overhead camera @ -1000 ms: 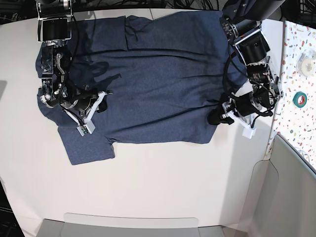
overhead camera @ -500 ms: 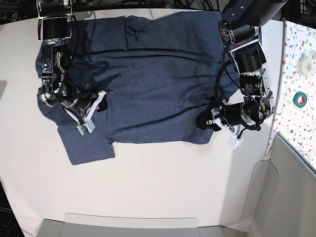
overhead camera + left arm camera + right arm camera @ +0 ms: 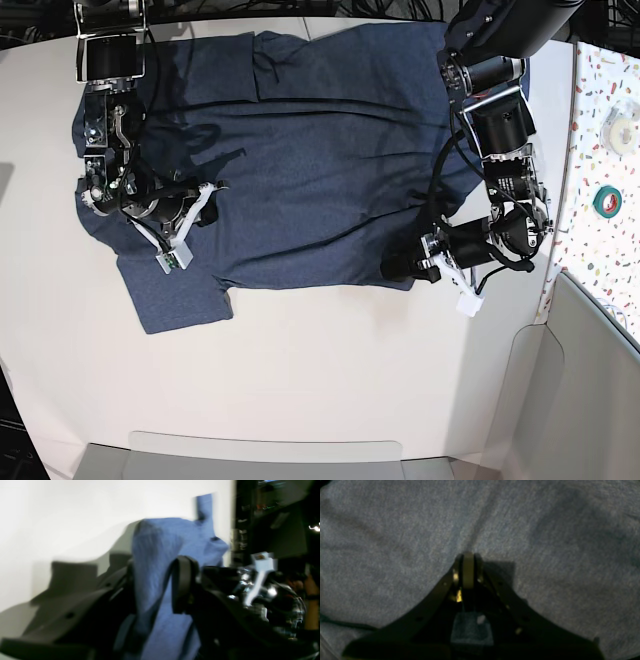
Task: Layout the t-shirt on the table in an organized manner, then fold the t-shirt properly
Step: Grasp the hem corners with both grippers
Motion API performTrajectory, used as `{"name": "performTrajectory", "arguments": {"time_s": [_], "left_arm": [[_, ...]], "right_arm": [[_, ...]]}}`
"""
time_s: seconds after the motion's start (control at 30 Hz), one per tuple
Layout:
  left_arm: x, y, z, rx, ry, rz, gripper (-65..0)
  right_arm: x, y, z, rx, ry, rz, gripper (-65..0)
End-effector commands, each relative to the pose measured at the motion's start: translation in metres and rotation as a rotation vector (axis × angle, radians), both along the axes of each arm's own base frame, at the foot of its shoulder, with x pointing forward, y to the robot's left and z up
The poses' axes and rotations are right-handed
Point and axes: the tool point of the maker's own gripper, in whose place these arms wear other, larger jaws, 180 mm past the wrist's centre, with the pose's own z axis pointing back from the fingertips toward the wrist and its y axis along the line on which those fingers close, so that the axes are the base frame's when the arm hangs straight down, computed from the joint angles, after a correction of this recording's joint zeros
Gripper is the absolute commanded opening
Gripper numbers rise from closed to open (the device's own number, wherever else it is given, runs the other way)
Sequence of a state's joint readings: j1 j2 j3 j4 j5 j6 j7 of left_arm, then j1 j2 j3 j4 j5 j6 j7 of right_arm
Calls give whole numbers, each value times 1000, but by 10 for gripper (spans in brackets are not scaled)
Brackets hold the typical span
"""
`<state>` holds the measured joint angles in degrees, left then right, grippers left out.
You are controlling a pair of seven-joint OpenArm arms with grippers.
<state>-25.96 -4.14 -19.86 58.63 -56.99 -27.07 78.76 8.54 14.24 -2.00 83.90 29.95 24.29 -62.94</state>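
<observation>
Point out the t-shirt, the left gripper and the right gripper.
t-shirt (image 3: 320, 170), base view, middle of the body.
left gripper (image 3: 400, 267), base view, fingers at the hem.
right gripper (image 3: 468, 562), right wrist view, closed fingers.

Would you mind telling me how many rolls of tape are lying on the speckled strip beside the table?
2: a green roll of tape midway along the speckled strip, and a whitish roll beyond it at the picture's edge. More may lie out of view.

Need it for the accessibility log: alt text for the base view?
Overhead view: a navy t-shirt lies spread on the white table. The left gripper is at the shirt's near hem corner, while the shut right gripper rests on the fabric.
</observation>
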Motion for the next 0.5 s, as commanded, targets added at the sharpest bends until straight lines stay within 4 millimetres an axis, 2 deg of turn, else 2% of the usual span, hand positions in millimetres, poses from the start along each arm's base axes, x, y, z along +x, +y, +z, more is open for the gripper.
{"name": "performTrajectory", "arguments": {"time_s": [0.0,0.2,0.33,0.47], "left_arm": [[10,4,20,-10,-52,-5,-511],[16,17,28,8,-76,6,-577],[19,30,30,23,-82,34,-586],[27,52,35,46,-112,99,-586]], "right_arm": [[-5,-5,-4,-38,30,16,-650],[-5,-5,-4,-37,29,16,-650],[-5,-8,-5,-53,31,15,-650],[-6,-16,-10,-121,34,12,-650]]}}
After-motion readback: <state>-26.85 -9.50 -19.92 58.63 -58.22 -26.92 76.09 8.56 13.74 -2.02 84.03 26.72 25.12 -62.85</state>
